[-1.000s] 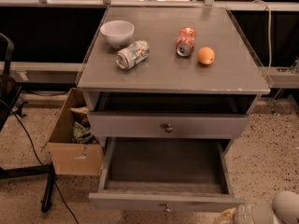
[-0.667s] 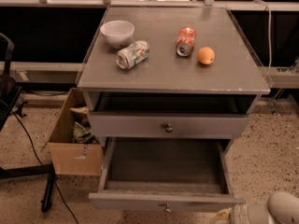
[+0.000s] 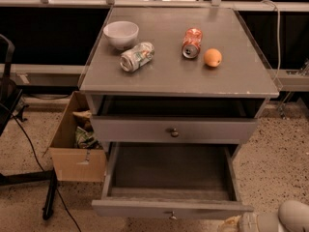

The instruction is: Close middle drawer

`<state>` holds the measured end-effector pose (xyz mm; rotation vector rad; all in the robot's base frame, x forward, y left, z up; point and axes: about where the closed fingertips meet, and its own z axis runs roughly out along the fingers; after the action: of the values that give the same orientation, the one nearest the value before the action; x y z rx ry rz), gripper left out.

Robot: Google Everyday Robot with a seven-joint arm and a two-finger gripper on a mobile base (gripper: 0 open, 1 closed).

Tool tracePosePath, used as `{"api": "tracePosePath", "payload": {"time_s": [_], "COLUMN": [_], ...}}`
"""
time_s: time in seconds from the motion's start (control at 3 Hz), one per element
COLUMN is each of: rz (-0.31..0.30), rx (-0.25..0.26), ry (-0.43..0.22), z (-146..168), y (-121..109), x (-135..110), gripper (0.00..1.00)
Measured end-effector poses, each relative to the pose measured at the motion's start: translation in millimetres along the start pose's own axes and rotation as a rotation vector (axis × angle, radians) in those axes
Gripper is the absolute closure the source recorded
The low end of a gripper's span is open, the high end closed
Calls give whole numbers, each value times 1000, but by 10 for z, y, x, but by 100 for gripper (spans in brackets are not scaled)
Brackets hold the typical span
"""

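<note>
A: Status?
B: My gripper (image 3: 235,224) sits at bottom right, just beside the corner of the middle drawer (image 3: 137,209), which is pulled far out. Grip state: can't tell.
A: Risk?
B: If I push at that corner, the drawer could skew and jam.

Arm (image 3: 293,215) in bottom right corner of frame, pale rounded link pointing left. Gripper (image 3: 231,224) at bottom edge, right of centre, mostly cut off.

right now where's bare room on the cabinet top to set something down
Bare on the cabinet top: the front strip and the right side past the orange. Crowded: bowl, crushed can and red can further back. Gripper: low right, by the open middle drawer.
</note>
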<state>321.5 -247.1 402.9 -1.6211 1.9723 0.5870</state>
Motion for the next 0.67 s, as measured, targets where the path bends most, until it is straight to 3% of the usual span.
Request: {"api": "tracePosePath", "payload": {"time_s": [0.67], "rz": [-92], "rx": [75], "ry": [-27], "z": [67], "y": [-205], "x": [-20], "gripper": [100]}}
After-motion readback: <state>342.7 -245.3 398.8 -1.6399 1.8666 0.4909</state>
